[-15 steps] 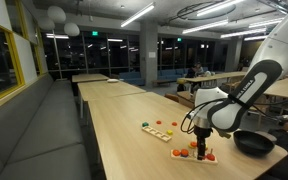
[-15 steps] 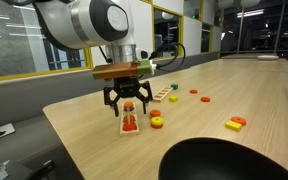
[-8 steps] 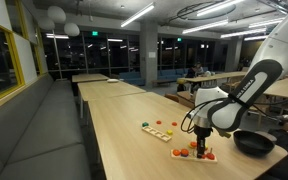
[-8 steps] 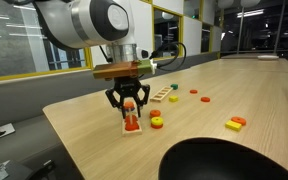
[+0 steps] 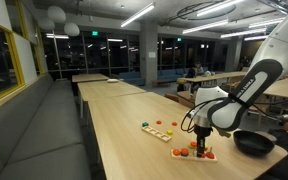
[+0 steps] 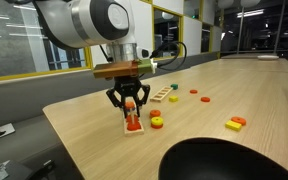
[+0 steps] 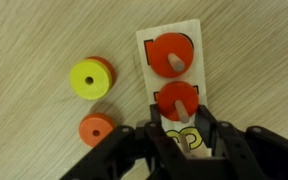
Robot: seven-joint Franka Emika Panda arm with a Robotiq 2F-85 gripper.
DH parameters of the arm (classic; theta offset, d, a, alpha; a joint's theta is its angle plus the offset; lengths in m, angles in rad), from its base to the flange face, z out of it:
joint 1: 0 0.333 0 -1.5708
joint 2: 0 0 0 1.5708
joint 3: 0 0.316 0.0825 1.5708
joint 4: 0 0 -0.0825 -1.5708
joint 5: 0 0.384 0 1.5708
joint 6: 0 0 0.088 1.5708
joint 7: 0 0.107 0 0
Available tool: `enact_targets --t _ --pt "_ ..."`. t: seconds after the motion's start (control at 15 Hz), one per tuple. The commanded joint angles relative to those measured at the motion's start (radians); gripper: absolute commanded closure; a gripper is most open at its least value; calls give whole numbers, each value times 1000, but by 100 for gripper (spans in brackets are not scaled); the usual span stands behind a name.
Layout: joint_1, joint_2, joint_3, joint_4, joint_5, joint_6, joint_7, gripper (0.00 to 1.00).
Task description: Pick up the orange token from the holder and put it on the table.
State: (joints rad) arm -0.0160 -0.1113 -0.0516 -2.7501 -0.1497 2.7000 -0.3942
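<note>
In the wrist view a wooden holder (image 7: 191, 30) carries two red-orange tokens on pegs. The far one (image 7: 170, 55) sits free. The near orange token (image 7: 177, 98) has my gripper (image 7: 180, 113) shut on it, a black finger against each side. A bare peg stands below it, between the fingers. In both exterior views the gripper (image 6: 131, 104) (image 5: 202, 143) points straight down onto the holder (image 6: 133, 131) (image 5: 197, 157) near the table's end.
A yellow token (image 7: 90, 77) (image 6: 156, 123) and a loose orange token (image 7: 96, 130) lie beside the holder. A black pan (image 6: 224, 160) (image 5: 254, 143) sits close by. A second wooden board (image 6: 161, 93) (image 5: 158, 130) and scattered red and yellow pieces (image 6: 236, 123) lie farther along the table.
The jaws have closed from wide open onto the near token on the holder. The arm itself has hardly moved.
</note>
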Motion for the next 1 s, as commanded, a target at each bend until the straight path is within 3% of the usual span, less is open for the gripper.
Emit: enact_targets --t 0.0,0.93 --pt "2 -55 -3 2 0 -28 -12 77" --pt "-16 -209 -18 6 -46 -97 -17 79"
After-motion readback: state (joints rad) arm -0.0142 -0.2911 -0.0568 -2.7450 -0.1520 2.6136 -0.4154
